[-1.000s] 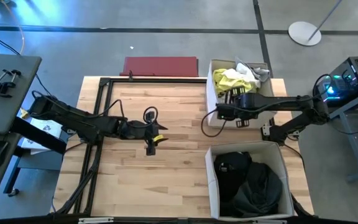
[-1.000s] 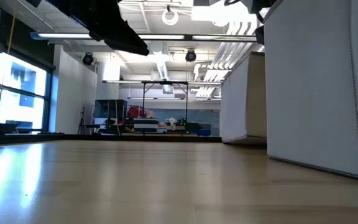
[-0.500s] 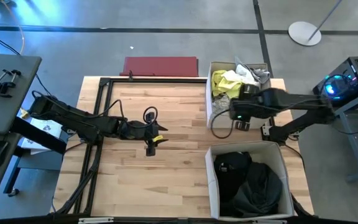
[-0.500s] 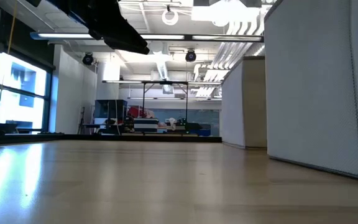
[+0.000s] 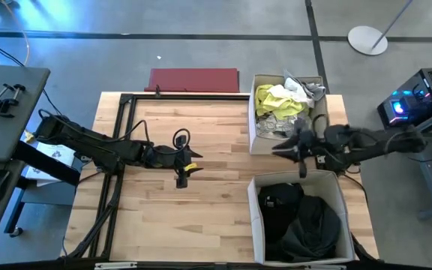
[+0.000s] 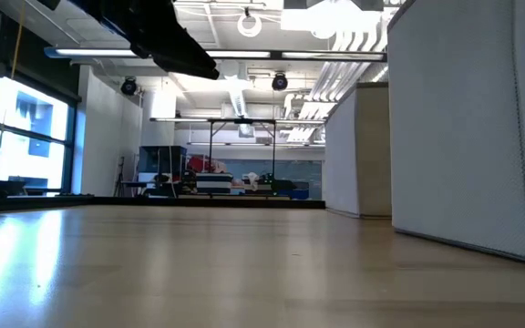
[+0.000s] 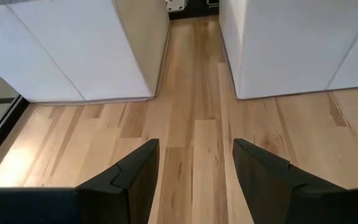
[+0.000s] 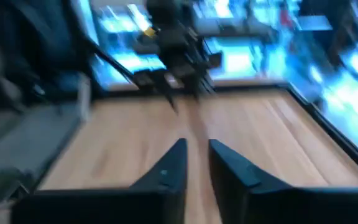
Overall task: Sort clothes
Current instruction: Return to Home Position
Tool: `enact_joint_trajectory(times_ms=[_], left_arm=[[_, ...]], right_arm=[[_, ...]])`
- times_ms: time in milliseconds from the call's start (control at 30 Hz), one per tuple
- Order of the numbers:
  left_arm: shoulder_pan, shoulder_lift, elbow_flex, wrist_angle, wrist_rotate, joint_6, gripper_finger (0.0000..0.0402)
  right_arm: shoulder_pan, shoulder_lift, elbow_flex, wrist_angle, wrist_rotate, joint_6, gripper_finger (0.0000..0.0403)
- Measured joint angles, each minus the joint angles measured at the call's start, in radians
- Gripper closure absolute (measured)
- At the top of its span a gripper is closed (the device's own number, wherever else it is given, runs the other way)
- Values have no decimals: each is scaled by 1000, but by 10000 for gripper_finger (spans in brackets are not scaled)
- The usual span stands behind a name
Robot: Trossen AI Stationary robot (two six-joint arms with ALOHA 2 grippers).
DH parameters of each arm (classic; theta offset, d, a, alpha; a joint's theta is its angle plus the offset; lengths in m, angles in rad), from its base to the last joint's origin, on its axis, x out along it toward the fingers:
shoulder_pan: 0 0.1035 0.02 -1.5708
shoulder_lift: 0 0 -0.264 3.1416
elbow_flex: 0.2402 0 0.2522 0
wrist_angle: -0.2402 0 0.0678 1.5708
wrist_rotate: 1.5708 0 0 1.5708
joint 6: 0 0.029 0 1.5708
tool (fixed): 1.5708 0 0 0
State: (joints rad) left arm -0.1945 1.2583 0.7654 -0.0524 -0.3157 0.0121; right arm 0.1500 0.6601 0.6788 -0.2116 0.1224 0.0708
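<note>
The light clothes (image 5: 282,105), neon yellow, white and grey, lie heaped in the far white box (image 5: 252,124). The dark clothes (image 5: 302,221) lie in the near white box (image 5: 255,217). My left gripper (image 5: 198,159) hovers open and empty over the bare table middle, pointing at the gap between the two boxes (image 7: 196,155). My right gripper (image 5: 277,148) hangs over the strip between the two boxes, pointing toward the table's left. It holds nothing, and its wrist view (image 8: 196,149) shows a narrow gap between the fingers.
A flat red mat (image 5: 193,79) lies beyond the table's far edge. A black frame (image 5: 122,135) runs along the table's left and far sides. The wooden table top (image 5: 201,210) between my left gripper and the boxes is bare. The box walls (image 6: 463,128) stand tall at the right.
My right gripper has moved up from above the far box and toward the table's near edge. It now hangs over the strip between the two boxes. The light clothes that the arm covered now show in the far box.
</note>
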Motion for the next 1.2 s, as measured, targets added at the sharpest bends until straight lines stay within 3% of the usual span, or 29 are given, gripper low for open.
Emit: enact_joint_trajectory(times_ms=[100,233,433,567,700,933,1200], left_arm=[[5,0,0,14,0,11,206],[13,0,0,56,4,25,206],[115,-29,1,186,186,66,206],[190,-121,-44,186,223,37,206],[218,-286,-201,320,221,6,206],[221,-616,-466,369,89,-44,206],[221,-922,-643,362,81,-36,206]], right_arm=[[-55,-20,-174,302,-86,-53,393],[-149,-7,-328,566,-169,-57,394],[-263,0,-465,835,-345,17,401],[-279,0,-512,874,-395,45,402],[-260,0,-547,874,-404,43,402],[-226,0,-562,866,-404,64,403],[-220,8,-562,822,-374,83,403]])
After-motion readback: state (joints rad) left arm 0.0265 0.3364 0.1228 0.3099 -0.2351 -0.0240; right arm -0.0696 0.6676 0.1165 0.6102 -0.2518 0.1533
